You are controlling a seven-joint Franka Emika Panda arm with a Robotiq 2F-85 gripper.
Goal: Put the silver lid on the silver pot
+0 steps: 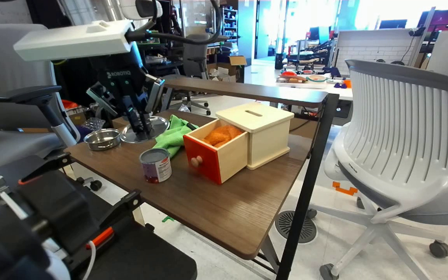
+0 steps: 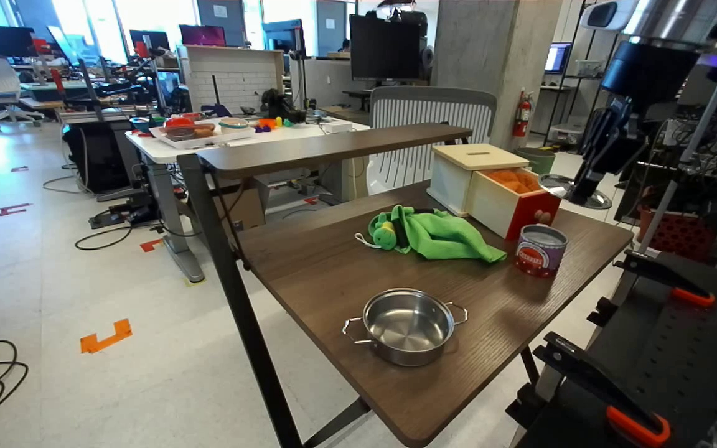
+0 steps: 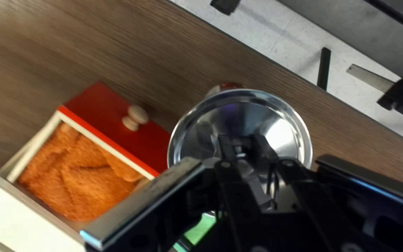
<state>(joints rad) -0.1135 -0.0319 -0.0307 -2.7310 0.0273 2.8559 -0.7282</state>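
The silver lid, its knob clamped in the pincer, is partly hidden behind black fingers.

Bright windows; pale floor; concrete pillar; white chair near brown table.

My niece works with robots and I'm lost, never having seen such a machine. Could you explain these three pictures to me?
You are looking at one robot arm working over a brown table. Two pictures come from cameras outside the robot; the third comes from a camera on its wrist, looking down past the end effector, the part that grasps. It is closed on the silver lid at its middle, holding it in the air. On the table stand the uncovered silver pot, a labelled can, a green cloth and a wooden box. The box's red-fronted drawer is pulled out, with orange fuzzy material inside.
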